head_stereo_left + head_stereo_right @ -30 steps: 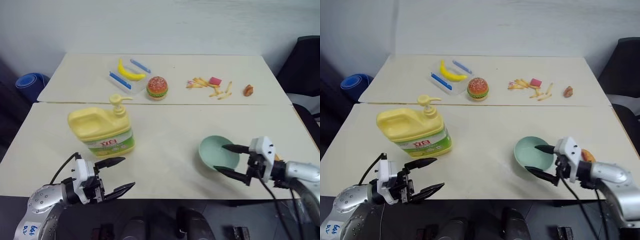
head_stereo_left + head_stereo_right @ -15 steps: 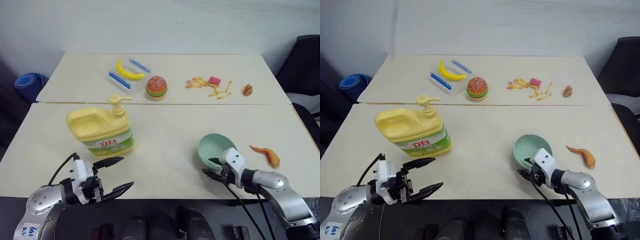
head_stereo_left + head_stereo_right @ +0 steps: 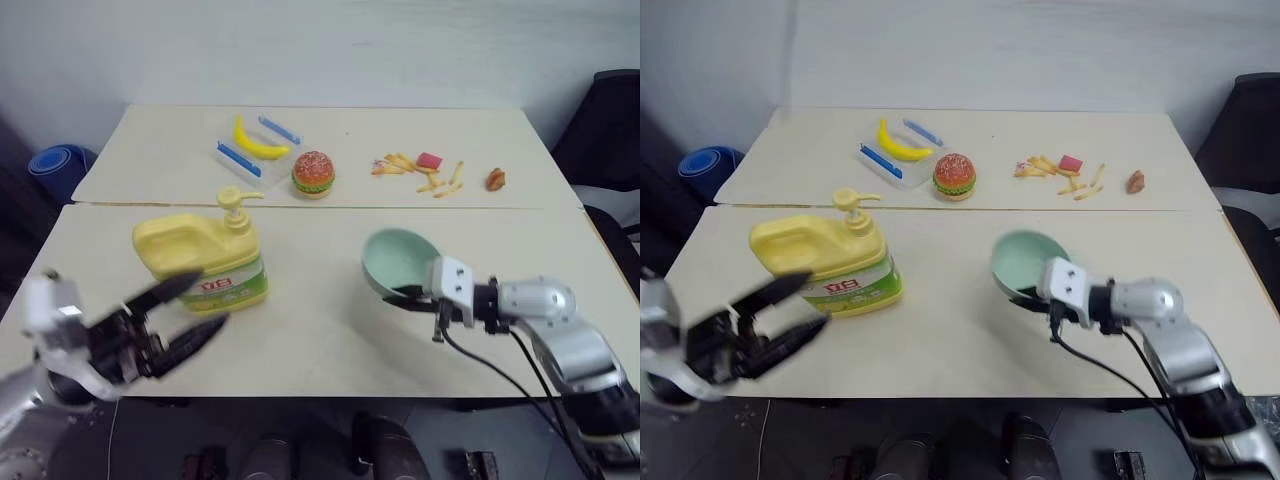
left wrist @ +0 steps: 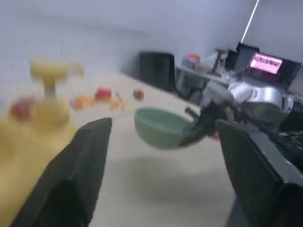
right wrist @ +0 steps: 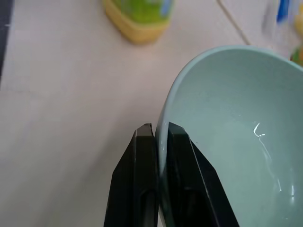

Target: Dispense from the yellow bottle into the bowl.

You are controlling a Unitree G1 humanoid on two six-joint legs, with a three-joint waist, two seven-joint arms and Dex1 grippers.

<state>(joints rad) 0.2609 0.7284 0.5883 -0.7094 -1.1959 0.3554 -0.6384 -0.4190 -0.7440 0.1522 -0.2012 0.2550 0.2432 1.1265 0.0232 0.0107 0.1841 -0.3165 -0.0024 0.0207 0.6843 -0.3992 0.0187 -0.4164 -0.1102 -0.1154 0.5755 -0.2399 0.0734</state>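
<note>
Right wrist view: right gripper [image 5: 160, 142] pinches the smooth round bowl [image 5: 236, 132] rim; left gripper [image 3: 185, 312] gapes.

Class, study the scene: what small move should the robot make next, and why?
Probably carry the bowl on toward the yellow bottle and set it under the pump spout. The right claw pinches the bowl's rim, tilted off the table, some way from the bottle.

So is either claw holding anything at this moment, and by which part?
The right claw is pinching the bowl by its rim, one finger inside and one outside. The left claw is open and holds nothing.
</note>
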